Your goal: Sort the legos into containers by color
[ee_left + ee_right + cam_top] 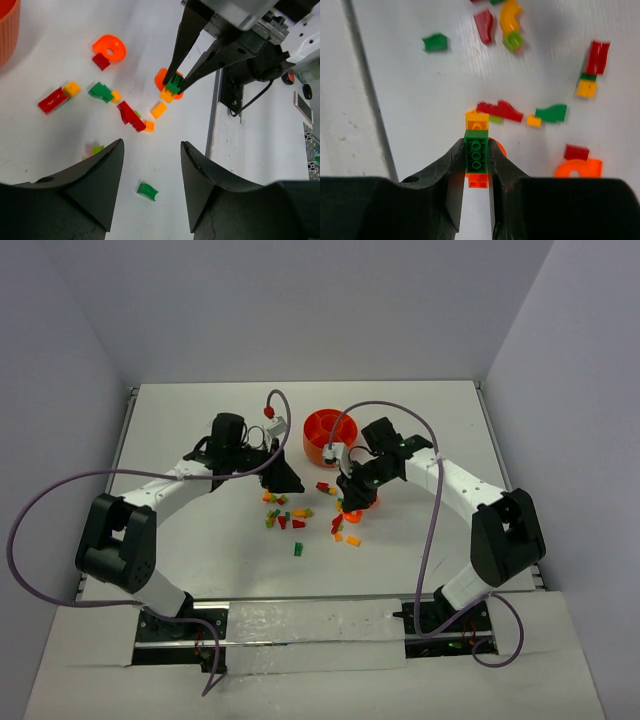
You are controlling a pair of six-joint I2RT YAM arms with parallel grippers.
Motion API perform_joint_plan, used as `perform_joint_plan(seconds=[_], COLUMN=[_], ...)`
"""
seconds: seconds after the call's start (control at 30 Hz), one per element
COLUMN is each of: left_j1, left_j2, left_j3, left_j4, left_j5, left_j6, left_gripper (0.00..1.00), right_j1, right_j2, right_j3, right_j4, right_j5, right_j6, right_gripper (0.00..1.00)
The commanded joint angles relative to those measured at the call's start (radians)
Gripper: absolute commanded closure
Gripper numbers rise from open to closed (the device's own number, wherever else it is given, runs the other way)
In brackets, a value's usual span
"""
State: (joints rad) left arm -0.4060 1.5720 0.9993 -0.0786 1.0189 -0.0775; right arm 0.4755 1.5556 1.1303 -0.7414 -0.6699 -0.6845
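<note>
Squarely between right jaws: green lego (476, 151).

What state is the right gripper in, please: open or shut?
Shut on a green brick: in the right wrist view, the right gripper clamps both its sides.

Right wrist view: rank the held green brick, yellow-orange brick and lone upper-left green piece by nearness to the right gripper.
1. Green brick, between the right gripper's fingers.
2. Yellow-orange brick, just ahead.
3. Green piece, far upper left.
</note>
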Motion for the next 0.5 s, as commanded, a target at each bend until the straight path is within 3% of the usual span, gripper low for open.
perform_joint_plan(seconds=[0.0, 0.47], left_j1=[-0.023, -0.138], left_j2=[-0.027, 0.008], left_j3=[-0.008, -0.008], left_j4=[0.162, 0.205], left_j5=[0.109, 0.088], left_j6=[-0.047, -0.064], left_gripper=[0.42, 0.41], right_j1=[0.006, 0.003], right_j2=[-0.015, 0.035], right_j3=[0.072, 0.104], right_j4=[-0.055, -0.041], right_j5=[-0.197, -0.35], right_j6=[0.095, 0.184], right_gripper=[1.0, 1.0])
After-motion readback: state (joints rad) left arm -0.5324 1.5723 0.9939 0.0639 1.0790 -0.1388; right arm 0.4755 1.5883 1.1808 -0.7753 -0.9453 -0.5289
